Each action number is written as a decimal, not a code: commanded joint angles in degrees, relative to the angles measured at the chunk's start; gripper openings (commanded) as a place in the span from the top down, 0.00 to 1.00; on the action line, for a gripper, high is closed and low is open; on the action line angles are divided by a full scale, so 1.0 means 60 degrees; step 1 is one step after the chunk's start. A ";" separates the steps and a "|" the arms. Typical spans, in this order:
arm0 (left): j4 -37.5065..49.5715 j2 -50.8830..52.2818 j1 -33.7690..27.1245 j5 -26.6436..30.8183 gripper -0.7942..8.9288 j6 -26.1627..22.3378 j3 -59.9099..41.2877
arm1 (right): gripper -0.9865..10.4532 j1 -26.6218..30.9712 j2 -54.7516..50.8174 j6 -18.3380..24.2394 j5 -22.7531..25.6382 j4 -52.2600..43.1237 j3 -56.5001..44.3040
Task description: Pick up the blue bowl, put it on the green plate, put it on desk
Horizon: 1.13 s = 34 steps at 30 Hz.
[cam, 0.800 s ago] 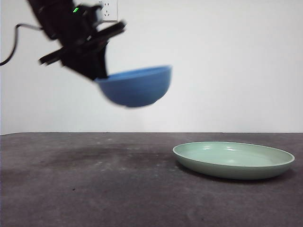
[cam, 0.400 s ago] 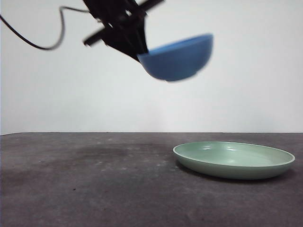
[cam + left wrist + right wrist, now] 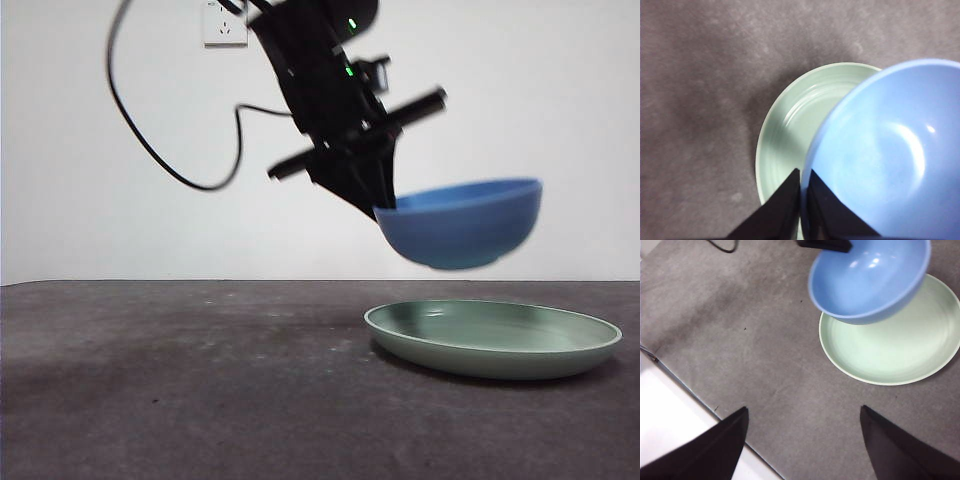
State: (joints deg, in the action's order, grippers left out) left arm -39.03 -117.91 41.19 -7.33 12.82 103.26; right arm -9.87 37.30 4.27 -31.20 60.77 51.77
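My left gripper [image 3: 801,200] pinches the rim of the round, glossy medium-blue bowl [image 3: 462,222], tilted in air above the wide pale sage-green plate [image 3: 493,338] on the dark grey-brown matte desk [image 3: 180,390].

plain blue bowl [image 3: 462,224], pale green plate [image 3: 493,338], dark grey speckled desk [image 3: 180,390], black jaws.
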 commanded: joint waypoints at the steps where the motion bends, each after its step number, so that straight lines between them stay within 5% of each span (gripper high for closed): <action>1: -0.0091 -0.0732 0.0164 0.0080 0.91 0.0011 0.0637 | 0.60 -0.0029 -0.0015 -0.0106 0.0033 0.0055 0.0164; 19: -0.0015 -0.1785 0.0379 0.0255 0.91 -0.0069 0.1042 | 0.60 -0.0033 -0.0015 -0.0102 0.0029 0.0138 0.0164; 34: -0.0226 -0.1668 0.0437 0.0255 0.74 -0.0124 0.1049 | 0.60 -0.0029 -0.0015 -0.0102 0.0029 0.0171 0.0164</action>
State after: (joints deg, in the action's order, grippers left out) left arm -40.53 -126.85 43.18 -5.91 12.62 107.57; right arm -9.87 37.10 4.21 -31.09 62.11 51.77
